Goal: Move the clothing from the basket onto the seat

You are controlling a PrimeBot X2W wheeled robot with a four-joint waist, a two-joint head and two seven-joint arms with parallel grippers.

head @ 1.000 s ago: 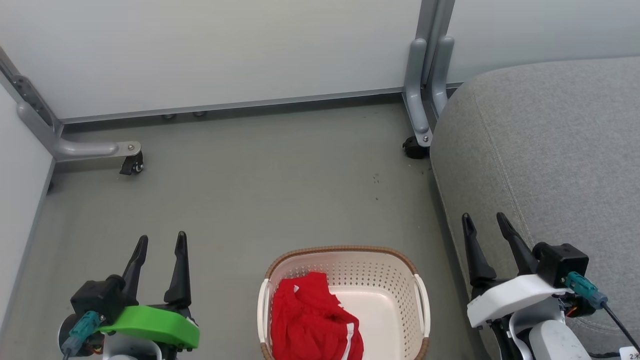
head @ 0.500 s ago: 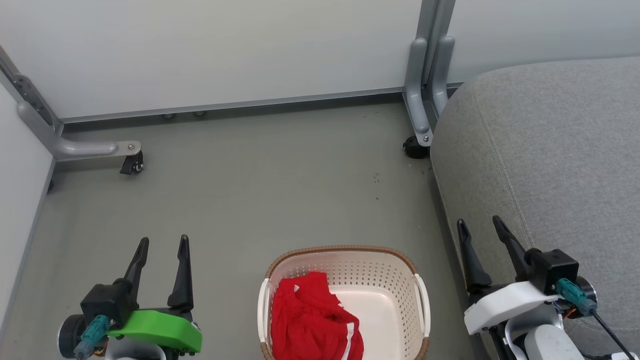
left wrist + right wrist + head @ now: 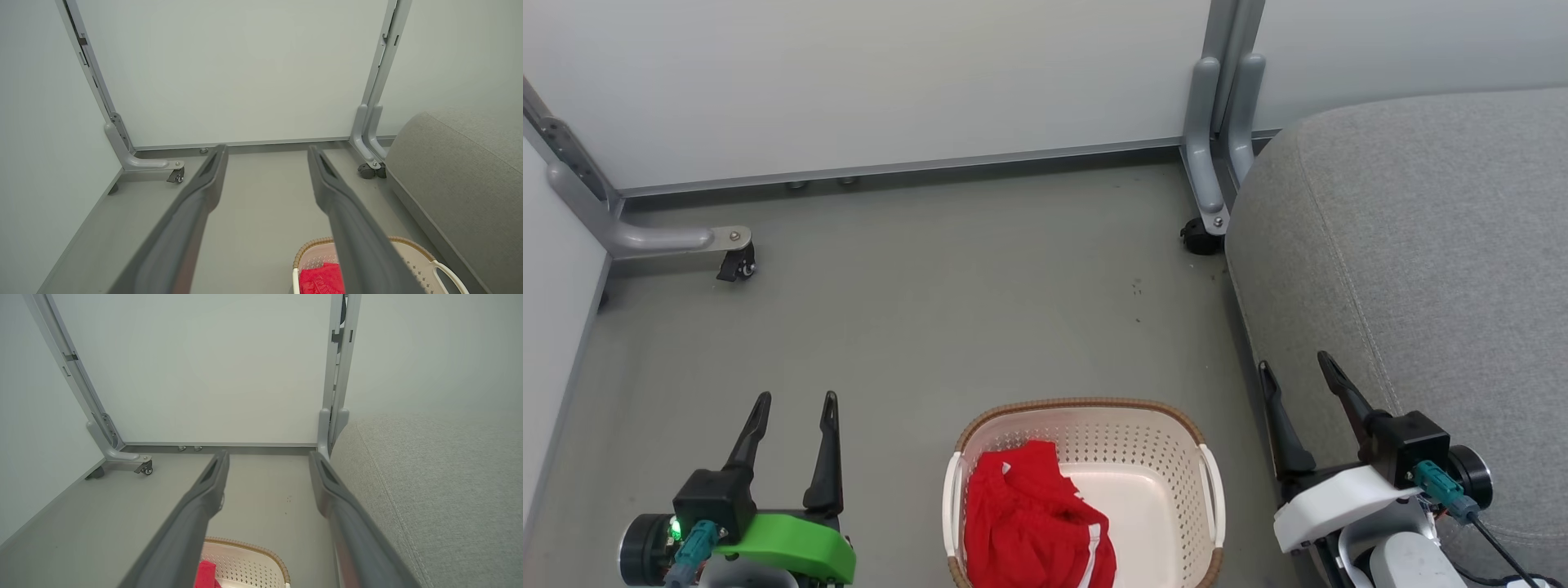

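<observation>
The cream basket [image 3: 1143, 457] with a brown rim stands on the floor at the bottom middle of the head view, and the red clothing [image 3: 1033, 523] with white stripes is bunched in its left half. The grey seat [image 3: 1413, 261] fills the right side. My left gripper [image 3: 796, 398] is open to the left of the basket, holding nothing. Over the left edge of the seat, my right gripper [image 3: 1294, 363] is open and empty. The left wrist view has the basket [image 3: 412, 255] and clothing [image 3: 322, 279] at the bottom; the right wrist view shows the basket [image 3: 245, 559], clothing [image 3: 206, 573] and seat [image 3: 441, 490].
Grey floor [image 3: 947, 310] stretches ahead to white partition panels. A caster foot [image 3: 731, 257] of the frame sits at the left, and a grey post with a caster [image 3: 1205, 233] stands beside the seat's corner.
Both grippers have drawn back toward the bottom of the head view, staying open. The whole picture has shifted a little, so the camera moved. The basket and clothing lie as before.
</observation>
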